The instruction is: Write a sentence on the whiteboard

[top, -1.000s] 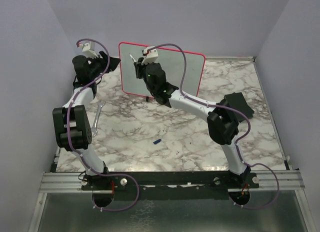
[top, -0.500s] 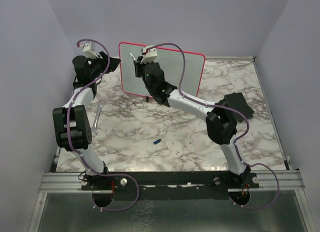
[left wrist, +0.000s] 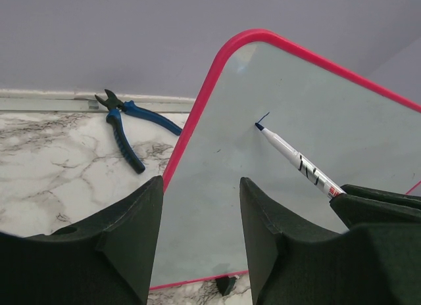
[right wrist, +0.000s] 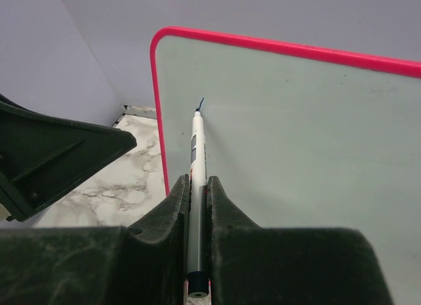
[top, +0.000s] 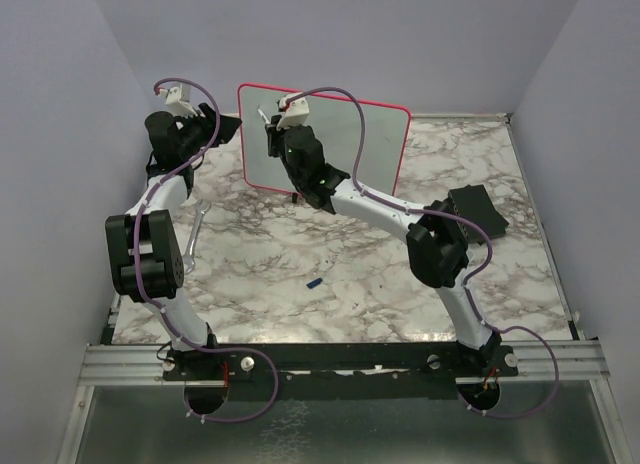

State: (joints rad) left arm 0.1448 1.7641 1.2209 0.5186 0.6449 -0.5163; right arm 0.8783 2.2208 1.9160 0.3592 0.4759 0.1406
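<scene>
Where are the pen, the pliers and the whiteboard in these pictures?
pen (left wrist: 299,162), left wrist view, middle of its white barrel.
pliers (left wrist: 123,139), left wrist view, one blue handle.
whiteboard (left wrist: 342,114), left wrist view, bare white surface.

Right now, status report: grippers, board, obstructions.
Right gripper shut on marker, tip at whiteboard upper left. Left gripper open by its left edge. One short blue stroke, no words yet. Pliers on table beyond that edge, not obstructing.
</scene>
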